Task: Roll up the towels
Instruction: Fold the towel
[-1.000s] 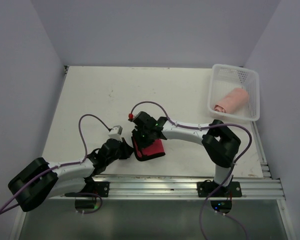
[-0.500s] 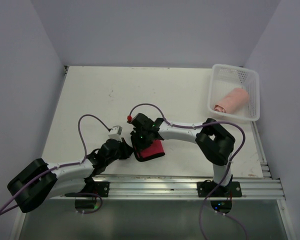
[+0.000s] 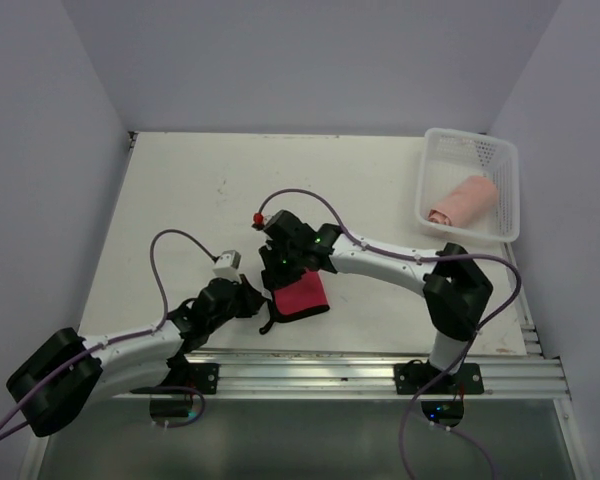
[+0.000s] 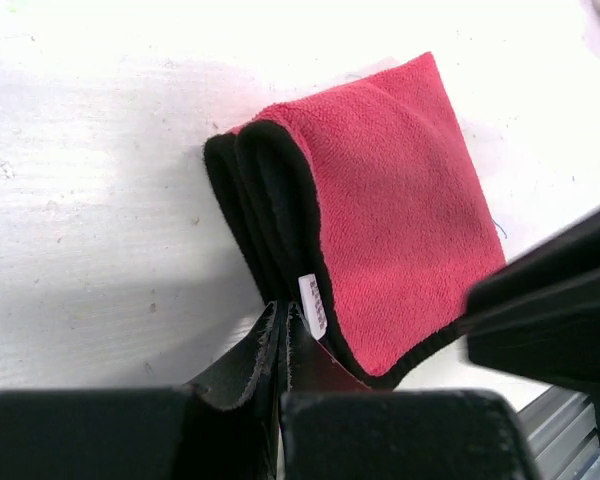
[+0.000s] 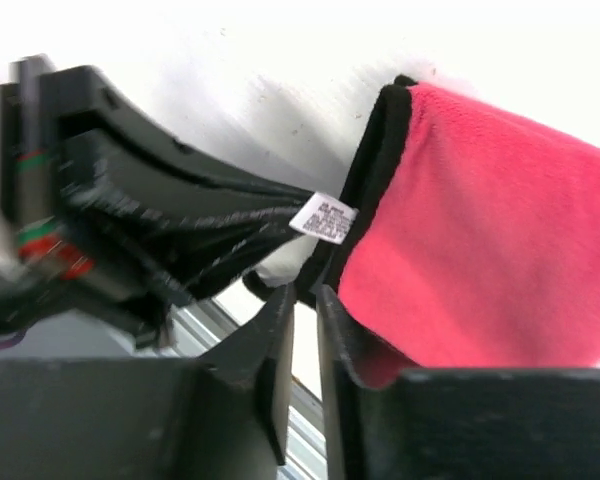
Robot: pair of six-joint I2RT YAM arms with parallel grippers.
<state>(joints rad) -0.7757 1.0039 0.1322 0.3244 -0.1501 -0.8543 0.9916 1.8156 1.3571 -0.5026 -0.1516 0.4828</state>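
Observation:
The blackish cloth with the red face [image 3: 302, 296] lies folded near the table's front edge. It also shows in the left wrist view [image 4: 390, 220] and the right wrist view [image 5: 480, 240]. My left gripper [image 3: 257, 302] [image 4: 283, 308] is shut at its dark left edge, beside the white tag [image 4: 313, 305]. My right gripper [image 3: 280, 268] [image 5: 305, 290] is nearly shut above the cloth, and the dark edge lies on the table. The salmon-pink towel [image 3: 464, 200] lies rolled in the basket.
The white perforated basket [image 3: 424, 190] stands at the back right corner of the table. An aluminium rail [image 3: 380, 362] runs along the front edge just below the cloth. Purple cables loop above both arms. Grey walls close in the table on three sides.
My right gripper has moved a little back and left, and a black loop now sticks out at the cloth's near-left corner. My left arm has shifted slightly and stays at the cloth's left edge.

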